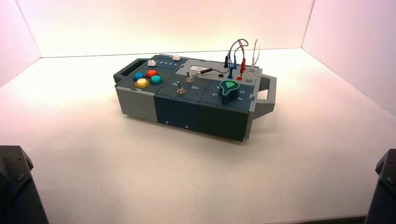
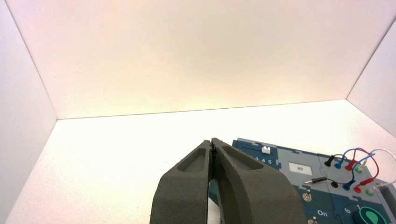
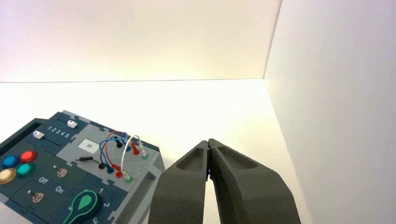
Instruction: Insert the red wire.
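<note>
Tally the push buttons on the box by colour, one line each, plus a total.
Blue push button: 1
Red push button: 1
Yellow push button: 1
Green push button: 1
Total: 4

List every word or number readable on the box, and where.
"1 2 3 4 5": between the white sliders
"Off": between the toggle switches
"On": beside "Off"
"1", "2", "3", "5", "6": by the green-marked knob
Display: too small to read
</note>
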Robot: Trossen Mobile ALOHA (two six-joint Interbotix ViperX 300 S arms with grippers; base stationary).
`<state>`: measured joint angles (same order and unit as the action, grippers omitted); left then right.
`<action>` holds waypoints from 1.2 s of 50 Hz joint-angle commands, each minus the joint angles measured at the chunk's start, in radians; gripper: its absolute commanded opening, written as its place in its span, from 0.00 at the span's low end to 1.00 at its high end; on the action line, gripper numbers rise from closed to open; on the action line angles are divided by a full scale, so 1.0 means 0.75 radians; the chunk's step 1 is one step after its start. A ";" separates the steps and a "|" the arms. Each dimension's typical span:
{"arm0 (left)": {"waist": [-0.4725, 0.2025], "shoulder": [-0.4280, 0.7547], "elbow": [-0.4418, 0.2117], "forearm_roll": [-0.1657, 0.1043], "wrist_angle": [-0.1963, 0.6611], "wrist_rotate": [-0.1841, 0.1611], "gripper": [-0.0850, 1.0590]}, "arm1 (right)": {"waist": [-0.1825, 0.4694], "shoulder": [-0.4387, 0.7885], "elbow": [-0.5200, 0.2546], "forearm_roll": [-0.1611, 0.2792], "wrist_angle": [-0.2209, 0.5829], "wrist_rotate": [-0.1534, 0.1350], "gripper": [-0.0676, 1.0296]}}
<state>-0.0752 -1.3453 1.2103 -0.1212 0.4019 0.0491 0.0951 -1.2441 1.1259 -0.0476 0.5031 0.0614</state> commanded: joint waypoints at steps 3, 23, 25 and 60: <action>-0.002 0.008 -0.014 0.002 -0.014 0.004 0.05 | -0.002 0.008 -0.018 0.004 -0.008 0.002 0.04; -0.002 0.012 -0.014 0.000 -0.014 0.002 0.05 | 0.115 0.096 -0.022 0.037 -0.006 -0.004 0.06; -0.002 0.014 -0.014 0.000 -0.014 0.002 0.05 | 0.143 0.123 -0.025 0.039 -0.006 -0.004 0.08; -0.002 0.020 -0.014 -0.006 -0.016 0.000 0.05 | 0.513 0.567 -0.160 0.155 0.100 -0.010 0.32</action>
<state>-0.0736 -1.3453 1.2118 -0.1227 0.4019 0.0506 0.4602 -0.8437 1.0554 0.0522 0.5768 0.0552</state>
